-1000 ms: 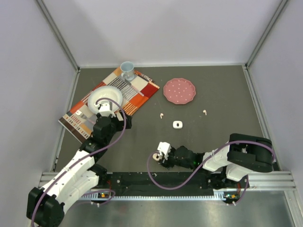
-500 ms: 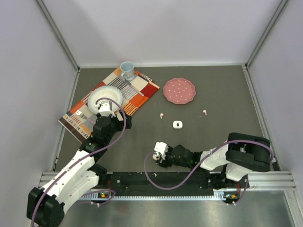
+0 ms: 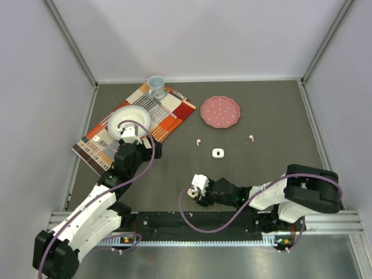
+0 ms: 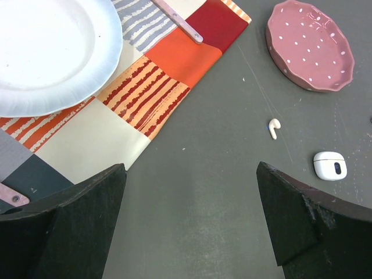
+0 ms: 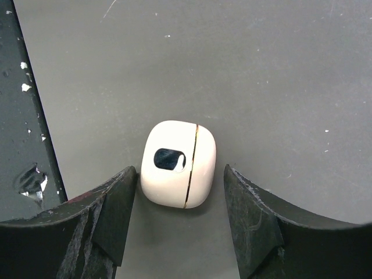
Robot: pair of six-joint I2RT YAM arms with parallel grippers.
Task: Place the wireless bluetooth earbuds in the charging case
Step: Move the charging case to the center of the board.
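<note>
The right pincer (image 5: 179,174) stands apart around a closed charging case (image 5: 178,164) lying on the near worktop (image 5: 261,70), not clamped on it. The left pincer (image 4: 190,174) hangs wide apart by the placemat (image 4: 145,87). The case looks placed, so next it needs opening and an earbud (image 4: 273,128) fetched. The other earbud (image 3: 251,138) lies farther right. A second case (image 4: 329,165) and pink dish (image 4: 311,46) sit clear.

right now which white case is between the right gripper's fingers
The nearer case, flanked by the right gripper; the other case lies farther out, toward the pink plate.
</note>
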